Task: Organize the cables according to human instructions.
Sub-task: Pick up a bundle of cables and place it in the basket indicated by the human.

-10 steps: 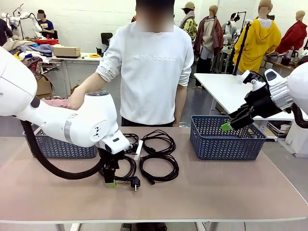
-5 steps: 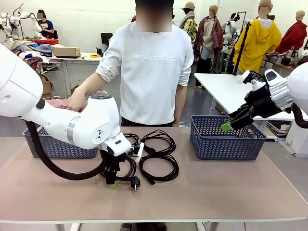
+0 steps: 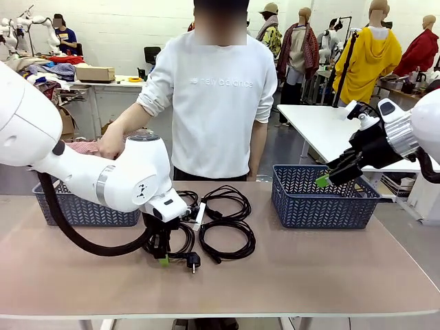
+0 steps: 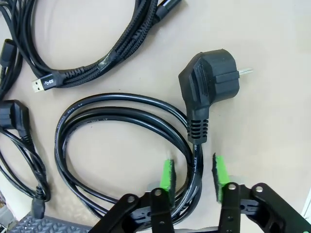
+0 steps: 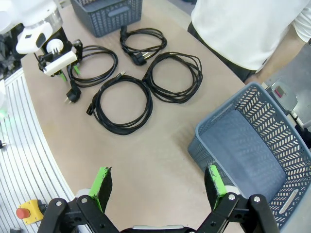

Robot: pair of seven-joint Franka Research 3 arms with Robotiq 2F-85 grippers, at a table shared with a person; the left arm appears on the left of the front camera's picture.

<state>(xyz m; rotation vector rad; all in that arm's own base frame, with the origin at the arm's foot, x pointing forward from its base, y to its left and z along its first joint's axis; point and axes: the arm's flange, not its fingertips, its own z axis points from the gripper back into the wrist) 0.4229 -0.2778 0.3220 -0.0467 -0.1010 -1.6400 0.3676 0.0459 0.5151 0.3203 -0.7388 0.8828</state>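
Note:
Four black cables lie coiled mid-table: one (image 5: 95, 65) under my left gripper, one (image 5: 141, 43) behind it, one (image 5: 175, 73) to the right and one (image 5: 121, 104) nearest the front. My left gripper (image 3: 163, 258) is down on the table. In the left wrist view it (image 4: 193, 175) straddles the cord (image 4: 194, 162) just below its round plug (image 4: 211, 82). The green pads (image 4: 167, 174) stand close on either side, with slim gaps still showing. My right gripper (image 3: 323, 180) hangs wide open and holds nothing, in front of the right basket (image 3: 323, 206).
A second dark basket (image 3: 82, 213) stands at the far left of the table, and the person's hand (image 3: 110, 144) hovers over it. The person stands behind the cables. A braided USB cable end (image 4: 43, 85) lies near the gripped coil. The table's front strip is bare.
My left gripper's jaws have narrowed around the cord near the plug, and the left arm has lowered slightly. The right arm has not moved.

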